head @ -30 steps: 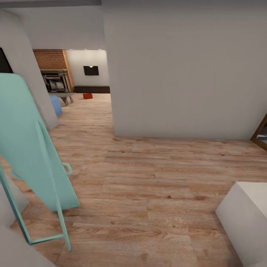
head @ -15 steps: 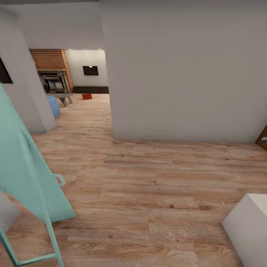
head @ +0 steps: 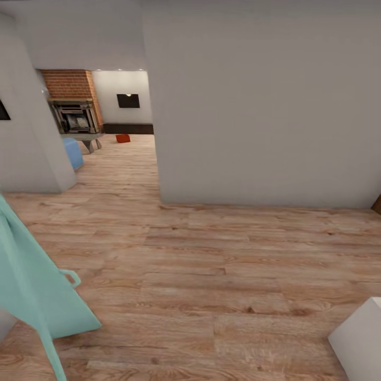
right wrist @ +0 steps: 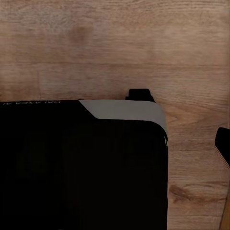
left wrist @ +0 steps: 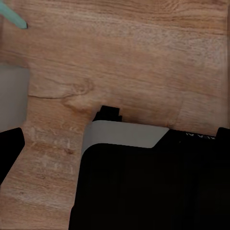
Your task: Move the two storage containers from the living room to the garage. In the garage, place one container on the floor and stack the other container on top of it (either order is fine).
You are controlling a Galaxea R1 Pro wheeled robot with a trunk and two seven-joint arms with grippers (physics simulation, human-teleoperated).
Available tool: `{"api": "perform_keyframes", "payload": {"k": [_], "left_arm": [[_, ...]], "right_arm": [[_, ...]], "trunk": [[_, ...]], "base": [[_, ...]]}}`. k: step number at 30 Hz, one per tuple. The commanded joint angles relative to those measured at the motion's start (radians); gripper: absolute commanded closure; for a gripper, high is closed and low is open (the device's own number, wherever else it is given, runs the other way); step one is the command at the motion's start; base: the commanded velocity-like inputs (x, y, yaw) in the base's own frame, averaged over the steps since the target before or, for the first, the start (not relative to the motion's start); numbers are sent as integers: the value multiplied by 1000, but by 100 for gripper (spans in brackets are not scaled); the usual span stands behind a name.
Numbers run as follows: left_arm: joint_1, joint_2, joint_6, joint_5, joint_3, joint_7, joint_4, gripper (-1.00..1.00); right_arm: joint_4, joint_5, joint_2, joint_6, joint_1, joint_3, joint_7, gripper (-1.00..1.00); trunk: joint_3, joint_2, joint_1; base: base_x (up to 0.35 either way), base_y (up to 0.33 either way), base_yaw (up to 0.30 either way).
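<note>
Storage container (head: 123, 138): far on living-room floor; teal standing mirror now lower-left as camera shifts. Grippers: state indeterminable.

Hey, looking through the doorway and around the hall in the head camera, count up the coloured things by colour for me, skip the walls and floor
Red-orange: 1, the storage container far off on the wood floor
Teal: 1, the standing mirror close by
Blue: 1, the sofa corner past the wall
Red brick: 1, the fireplace
White: 1, a box-like corner
Total: 5
</note>
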Motion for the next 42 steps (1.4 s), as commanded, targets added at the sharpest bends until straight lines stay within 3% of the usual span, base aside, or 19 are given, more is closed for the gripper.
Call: {"api": "perform_keyframes", "payload": {"k": [1, 42], "left_arm": [[-1, 0, 3, 8, -3, 3, 0, -100], [-1, 0, 2, 8, -3, 4, 0, -100]], "right_arm": [[3, -9, 1, -4, -1, 8, -1, -100], [3, -9, 1, -4, -1, 7, -1, -100]], "trunk": [[-1, -1, 1], [-1, -1, 1]], "base": [[323, 0, 0], [323, 0, 0]]}}
